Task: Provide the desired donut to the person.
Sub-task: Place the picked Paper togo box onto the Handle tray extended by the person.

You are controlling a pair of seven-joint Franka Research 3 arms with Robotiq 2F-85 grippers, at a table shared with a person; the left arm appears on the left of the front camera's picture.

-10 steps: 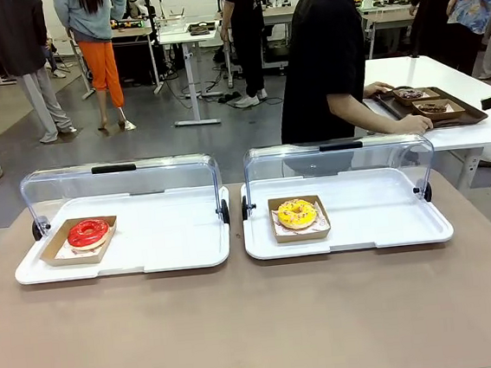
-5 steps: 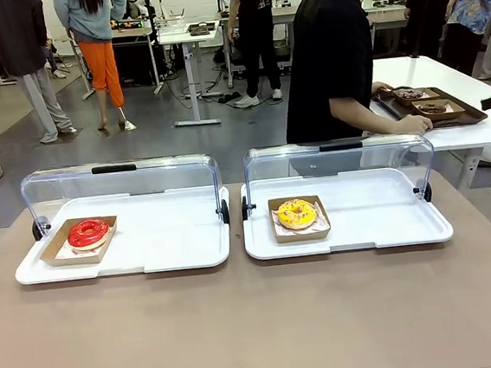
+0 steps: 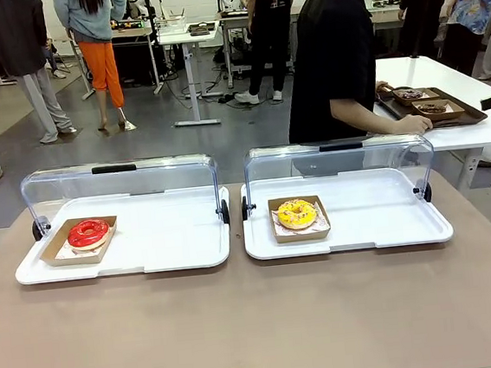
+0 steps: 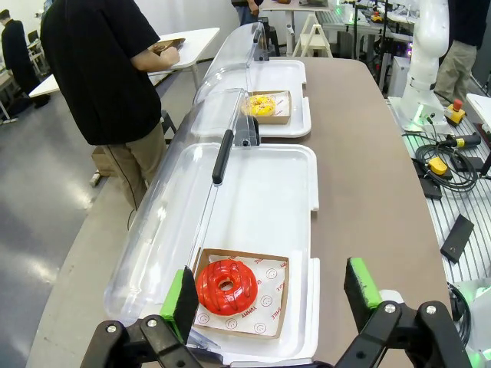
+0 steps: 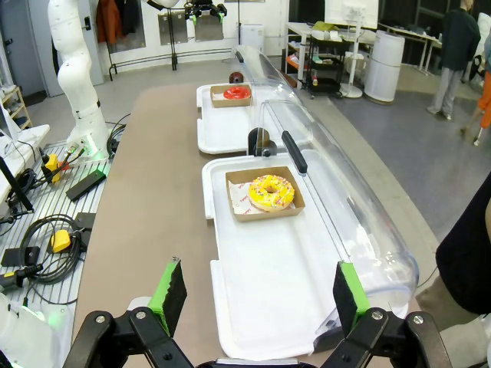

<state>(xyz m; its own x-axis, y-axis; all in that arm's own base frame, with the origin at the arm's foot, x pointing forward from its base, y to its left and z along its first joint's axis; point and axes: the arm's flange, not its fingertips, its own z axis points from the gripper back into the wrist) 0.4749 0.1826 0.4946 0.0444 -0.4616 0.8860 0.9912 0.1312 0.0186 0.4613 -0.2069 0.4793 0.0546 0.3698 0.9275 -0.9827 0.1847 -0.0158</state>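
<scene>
Two white display trays sit side by side along the far edge of the bench, their clear lids rolled back. The red donut rests in a cardboard tray at the near left corner of the left display tray; the yellow sprinkled donut lies in its own cardboard tray toward the left end of the right display tray. The person stands beyond the bench's far edge, turned toward a side table. The left gripper and right gripper both hang open, holding nothing, each beyond the outer end of its own tray.
</scene>
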